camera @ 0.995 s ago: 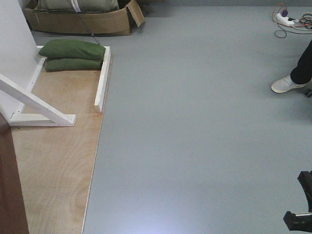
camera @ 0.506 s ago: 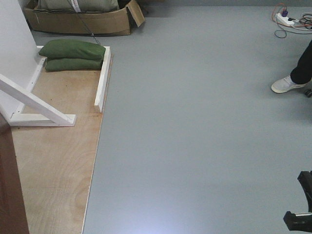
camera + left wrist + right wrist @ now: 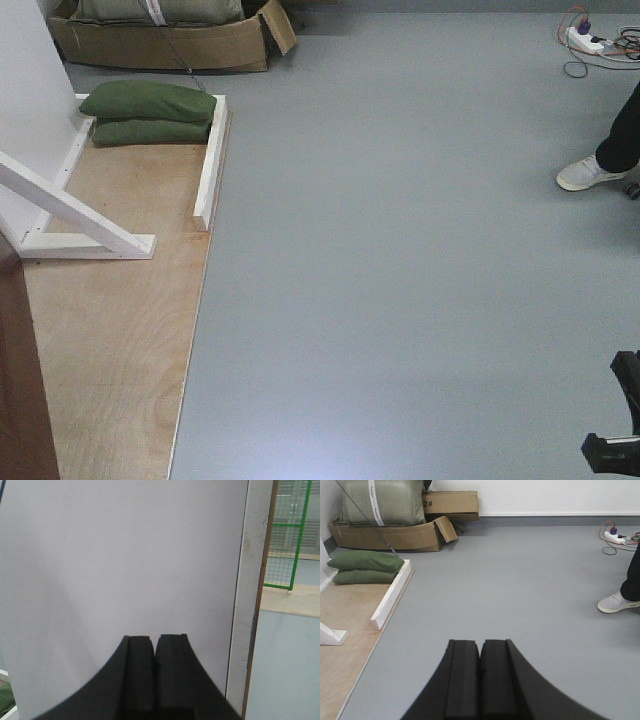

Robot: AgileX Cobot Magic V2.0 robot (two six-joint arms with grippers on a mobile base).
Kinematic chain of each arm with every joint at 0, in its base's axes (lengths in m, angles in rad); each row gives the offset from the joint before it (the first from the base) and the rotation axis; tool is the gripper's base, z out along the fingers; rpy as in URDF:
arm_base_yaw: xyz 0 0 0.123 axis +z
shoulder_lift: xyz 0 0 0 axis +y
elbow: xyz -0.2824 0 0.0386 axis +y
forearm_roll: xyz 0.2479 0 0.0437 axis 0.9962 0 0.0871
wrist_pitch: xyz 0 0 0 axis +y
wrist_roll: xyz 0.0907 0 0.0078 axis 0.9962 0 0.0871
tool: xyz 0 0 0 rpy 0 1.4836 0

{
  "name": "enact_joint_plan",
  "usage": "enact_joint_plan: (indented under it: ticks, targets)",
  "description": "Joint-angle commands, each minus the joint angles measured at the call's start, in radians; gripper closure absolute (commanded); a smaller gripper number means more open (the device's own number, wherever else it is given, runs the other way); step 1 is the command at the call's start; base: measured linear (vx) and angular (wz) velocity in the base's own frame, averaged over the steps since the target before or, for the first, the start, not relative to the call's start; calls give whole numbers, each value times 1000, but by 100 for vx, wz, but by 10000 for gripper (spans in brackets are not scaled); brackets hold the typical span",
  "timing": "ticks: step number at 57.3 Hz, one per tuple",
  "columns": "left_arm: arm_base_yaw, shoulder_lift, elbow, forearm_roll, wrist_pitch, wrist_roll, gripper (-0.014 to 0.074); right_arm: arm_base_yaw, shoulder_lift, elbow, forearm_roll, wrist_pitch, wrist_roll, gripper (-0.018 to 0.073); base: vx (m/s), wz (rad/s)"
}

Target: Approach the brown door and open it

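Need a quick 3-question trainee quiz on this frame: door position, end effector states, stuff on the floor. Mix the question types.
1. True or false: the left end effector and the right end effector are both shut and hold nothing.
2. Multiple choice: in the front-facing view, where does the brown door show?
A) at the bottom left edge
B) at the top right corner
C) in the centre
3. Fill in: ___ green bags lie stacked at the far end of the plywood.

Key: 1 true; 2 A; 3 two.
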Motion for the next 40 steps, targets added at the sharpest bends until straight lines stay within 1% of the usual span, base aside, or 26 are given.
enact_joint_plan:
  ticks: [1,6,11,16,29,40]
  targets:
    - [1,12,-32,59,-65,-32,561,0,-6,4,-3,-77,-6,559,0,0]
    - [1,17,-32,10,27,-83,561,0,-6,4,-3,-77,-6,559,0,0]
    - [1,17,-32,-39,119,-87,561,0,-6,4,-3,-77,-6,559,0,0]
    - [1,15,-32,-61,188,-87,561,0,-6,4,-3,-77,-6,559,0,0]
    - [1,15,-32,-113,343,-89,561,0,-6,4,-3,-77,-6,559,0,0]
    - [1,15,-29,-114,517,-93,561,0,-6,4,-3,-77,-6,559,0,0]
